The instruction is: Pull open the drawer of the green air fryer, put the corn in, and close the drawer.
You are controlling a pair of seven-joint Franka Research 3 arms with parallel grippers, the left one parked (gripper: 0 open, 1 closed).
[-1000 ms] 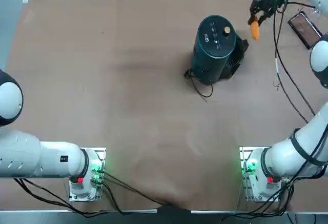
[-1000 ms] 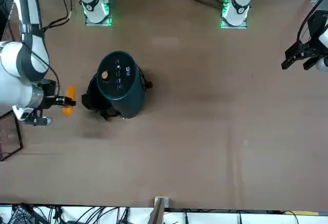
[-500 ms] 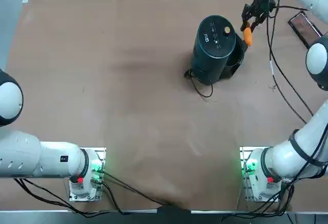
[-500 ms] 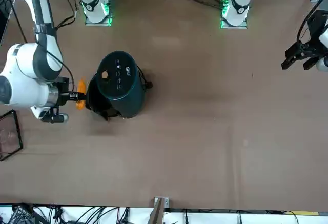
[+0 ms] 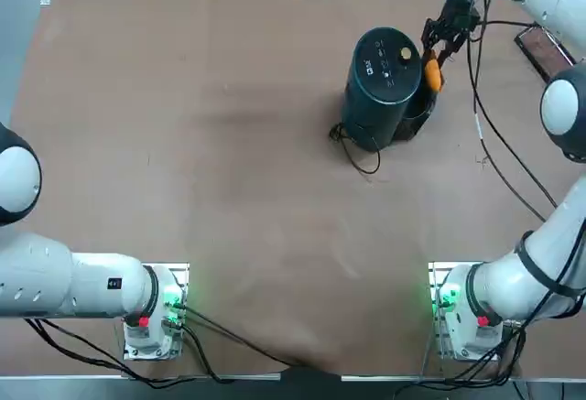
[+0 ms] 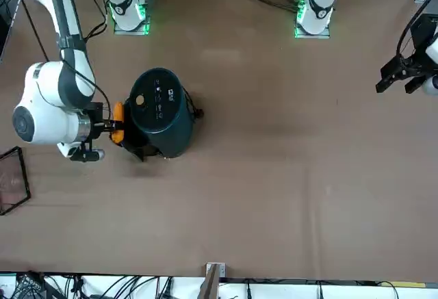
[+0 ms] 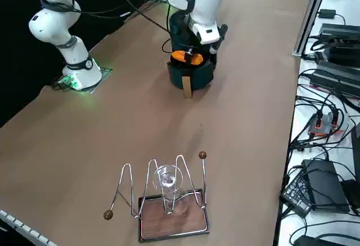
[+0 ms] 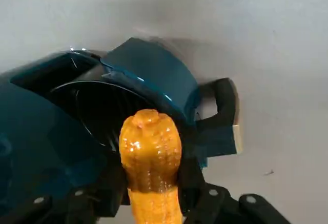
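- The right end effector (image 5: 434, 52) hangs over the pulled-out drawer (image 5: 421, 107) of the green air fryer (image 5: 385, 84), at the far right part of the desk (image 5: 229, 144) in the top view.
- Its fingers (image 8: 110, 196) are closed narrowly around the corn (image 8: 150, 162), gripping the cob around its middle so that an end sticks out on each side of the fingers.
- In the wrist view, the corn's free rounded tip points toward the drawer's dark open basket, with the drawer's handle (image 8: 224, 116) off to one side of it.
- In the front view, the corn (image 6: 118, 121) sits right beside the fryer's tall body (image 6: 161, 118), between the body and the arm's white wrist.
- In the right side view, the corn (image 7: 185, 58) lies above the drawer's open cavity (image 7: 191, 71); whether it touches the basket cannot be told.
- A wire rack on a wooden base (image 7: 166, 206), holding a clear glass, stands well apart from the fryer near the desk's right edge.
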